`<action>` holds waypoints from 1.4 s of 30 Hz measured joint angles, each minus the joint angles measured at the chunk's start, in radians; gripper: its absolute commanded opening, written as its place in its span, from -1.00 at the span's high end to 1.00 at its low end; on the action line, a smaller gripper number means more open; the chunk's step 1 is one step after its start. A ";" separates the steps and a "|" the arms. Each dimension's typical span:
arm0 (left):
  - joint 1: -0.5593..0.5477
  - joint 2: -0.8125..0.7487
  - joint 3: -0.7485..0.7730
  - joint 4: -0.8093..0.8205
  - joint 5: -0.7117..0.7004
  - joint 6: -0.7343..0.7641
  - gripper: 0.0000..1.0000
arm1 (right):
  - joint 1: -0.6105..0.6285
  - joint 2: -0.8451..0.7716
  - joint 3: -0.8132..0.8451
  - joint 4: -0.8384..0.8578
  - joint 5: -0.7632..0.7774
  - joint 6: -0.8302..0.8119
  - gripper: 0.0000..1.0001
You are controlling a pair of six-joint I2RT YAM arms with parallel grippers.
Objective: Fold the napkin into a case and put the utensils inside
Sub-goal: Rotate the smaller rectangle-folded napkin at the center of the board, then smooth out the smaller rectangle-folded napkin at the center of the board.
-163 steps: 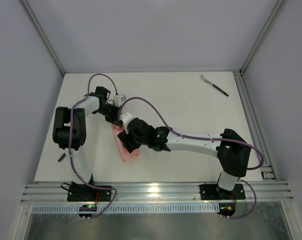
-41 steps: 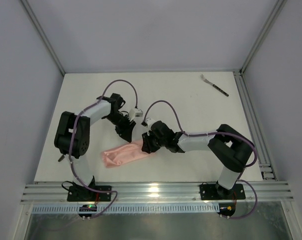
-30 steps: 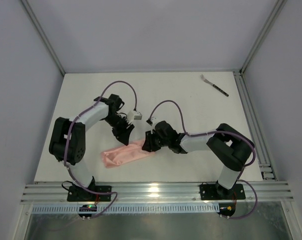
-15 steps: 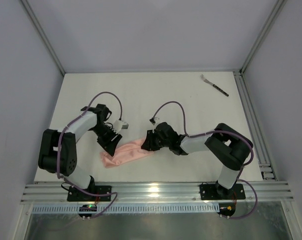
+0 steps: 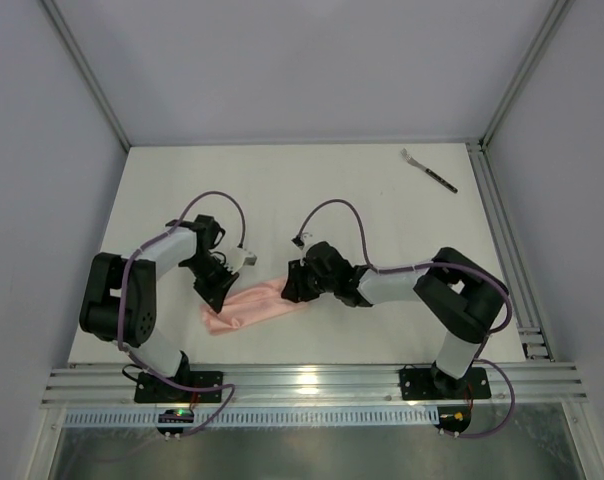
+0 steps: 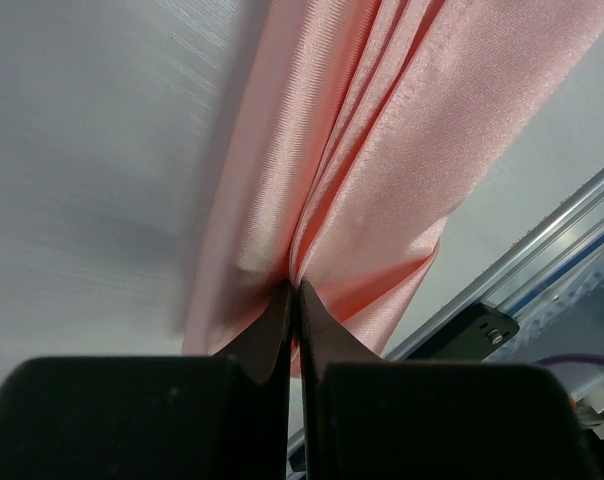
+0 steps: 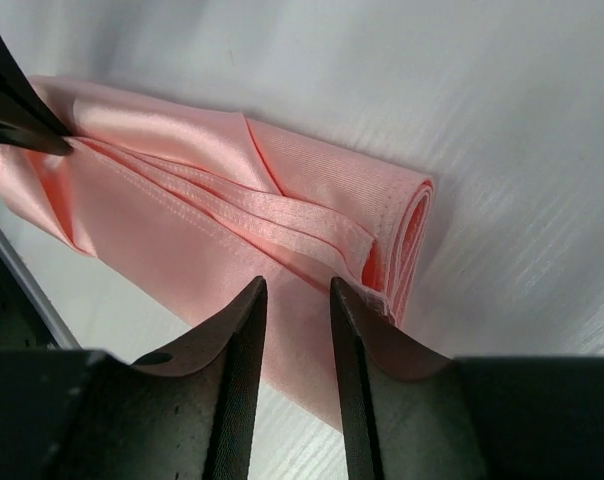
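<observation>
White table (image 5: 362,220), grey walls (image 5: 282,70); left gripper (image 6: 294,288) clenched on napkin (image 5: 252,308), right gripper (image 7: 297,288) released over it.

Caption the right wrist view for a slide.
Open right gripper above folded pink napkin; left gripper pinches its far end.

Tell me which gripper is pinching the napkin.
The left gripper: it is shut on a fold of the napkin, while the right gripper stands open.
</observation>
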 measured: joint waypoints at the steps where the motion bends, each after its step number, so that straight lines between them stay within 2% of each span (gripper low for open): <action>1: 0.000 0.000 -0.005 0.011 0.000 0.001 1.00 | 0.000 -0.006 0.017 -0.040 -0.005 -0.033 0.21; 5: 0.004 0.000 -0.019 0.035 0.005 0.014 1.00 | -0.001 -0.037 0.119 -0.209 -0.037 -0.196 0.12; 9: 0.021 -0.003 -0.024 0.049 0.017 0.023 1.00 | -0.002 -0.040 0.266 -0.318 -0.101 -0.323 0.13; 14: 0.039 -0.014 -0.026 0.055 0.034 0.028 1.00 | -0.016 0.032 0.367 -0.279 -0.205 -0.390 0.05; 21: 0.044 -0.023 -0.026 0.056 0.044 0.043 1.00 | -0.032 0.272 0.438 -0.253 -0.302 -0.435 -0.02; 26: 0.045 -0.023 -0.026 0.056 0.049 0.045 1.00 | -0.026 0.301 0.485 -0.253 -0.322 -0.471 0.00; 33: 0.055 -0.023 -0.026 0.055 0.053 0.047 1.00 | -0.013 0.317 0.487 -0.249 -0.320 -0.501 0.34; 37: 0.065 -0.023 -0.025 0.055 0.067 0.047 1.00 | -0.013 0.317 0.473 -0.239 -0.304 -0.509 0.67; 42: 0.079 -0.023 0.010 0.038 0.109 0.048 1.00 | -0.013 0.282 0.394 -0.172 -0.281 -0.500 0.93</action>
